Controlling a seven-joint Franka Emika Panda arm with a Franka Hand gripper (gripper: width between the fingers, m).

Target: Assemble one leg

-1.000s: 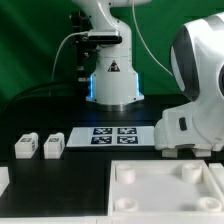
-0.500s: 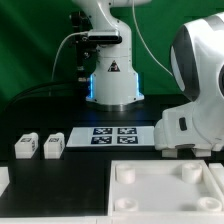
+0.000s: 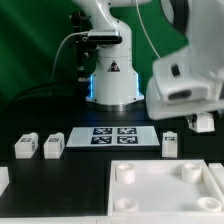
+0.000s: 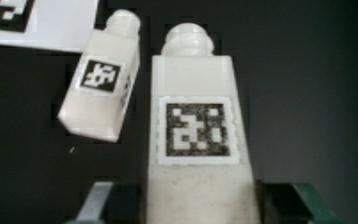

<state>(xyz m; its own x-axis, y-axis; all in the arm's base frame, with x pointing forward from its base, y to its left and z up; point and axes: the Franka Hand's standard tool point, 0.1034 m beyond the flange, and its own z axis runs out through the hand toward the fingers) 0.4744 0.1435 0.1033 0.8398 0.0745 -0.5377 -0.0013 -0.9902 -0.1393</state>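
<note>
So, arm [image 3: 186,82] just lifted | gripper [image 4: 197,205] jaws half-closed on small white chunky plastic leg [image 4: 197,120] (tag showing) | pickup looks done

**Manipulator Exterior: Casing, Markings, Cabling**

The arm [image 3: 103,18] is clad in smooth, rounded white shells, with dark bands at the joint seams; the base column [image 3: 115,85] is a white cylinder on a black foot ring; a black triangular marking [image 3: 113,68] sits on the column's face; a blue light [image 3: 94,90] glows along the column's edge on the exterior view's left; black cables [image 3: 45,90] lead off from the column on that same side; a thin pale cable [image 3: 150,45] arcs beside the upper links; the wrist housing [image 3: 185,85], blurred, is a blocky white shell with rounded corners and a grey underside; the gripper [image 4: 197,203] has two dark fingers [image 4: 101,203], greenish-grey at their edges.
</note>
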